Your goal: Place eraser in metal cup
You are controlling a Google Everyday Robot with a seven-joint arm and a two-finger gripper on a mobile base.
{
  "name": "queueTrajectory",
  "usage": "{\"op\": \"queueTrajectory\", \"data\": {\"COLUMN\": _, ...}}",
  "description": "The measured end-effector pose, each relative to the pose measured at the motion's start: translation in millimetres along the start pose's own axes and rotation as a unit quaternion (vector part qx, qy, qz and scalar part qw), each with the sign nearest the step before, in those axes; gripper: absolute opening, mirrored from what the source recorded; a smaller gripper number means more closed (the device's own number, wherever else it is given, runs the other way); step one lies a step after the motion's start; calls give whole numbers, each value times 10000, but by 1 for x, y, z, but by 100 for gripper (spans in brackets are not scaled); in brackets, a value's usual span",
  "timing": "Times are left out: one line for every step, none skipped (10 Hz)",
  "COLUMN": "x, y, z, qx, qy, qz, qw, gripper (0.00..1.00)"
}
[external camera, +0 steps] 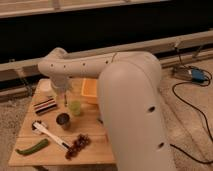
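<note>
The eraser (45,105), a flat block with black, white and red stripes, lies on the left of the wooden table (92,150). The metal cup (63,120), small and dark, stands upright in front of and to the right of the eraser. My gripper (63,99) hangs down from the white arm (80,64), above the table between the eraser and a translucent green cup (75,107), behind the metal cup. It touches neither the eraser nor the metal cup.
A white bowl (47,87) stands at the back left and an orange box (89,90) behind the green cup. A white and black tool (47,133), a green vegetable (32,146) and dark grapes (77,145) lie in front. The arm's bulk (132,115) hides the table's right side.
</note>
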Motion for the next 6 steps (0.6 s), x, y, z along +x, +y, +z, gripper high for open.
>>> {"op": "queueTrajectory", "data": {"x": -14, "y": 4, "z": 16, "qx": -22, "qy": -104, "qz": -393, "qw": 9992, "gripper": 65}}
{"op": "queueTrajectory", "data": {"x": -24, "y": 6, "z": 28, "qx": -33, "qy": -183, "qz": -688, "qw": 9975, "gripper": 65}}
{"op": "queueTrajectory", "data": {"x": -39, "y": 10, "z": 46, "qx": -64, "qy": -253, "qz": -1073, "qw": 9939, "gripper": 65}}
{"op": "queueTrajectory", "data": {"x": -50, "y": 14, "z": 58, "qx": -127, "qy": -285, "qz": -1354, "qw": 9903, "gripper": 65}}
{"op": "queueTrajectory", "data": {"x": -62, "y": 16, "z": 68, "qx": -255, "qy": -310, "qz": -1603, "qw": 9862, "gripper": 65}}
{"op": "queueTrajectory", "data": {"x": -69, "y": 18, "z": 78, "qx": -412, "qy": -284, "qz": -1833, "qw": 9818, "gripper": 65}}
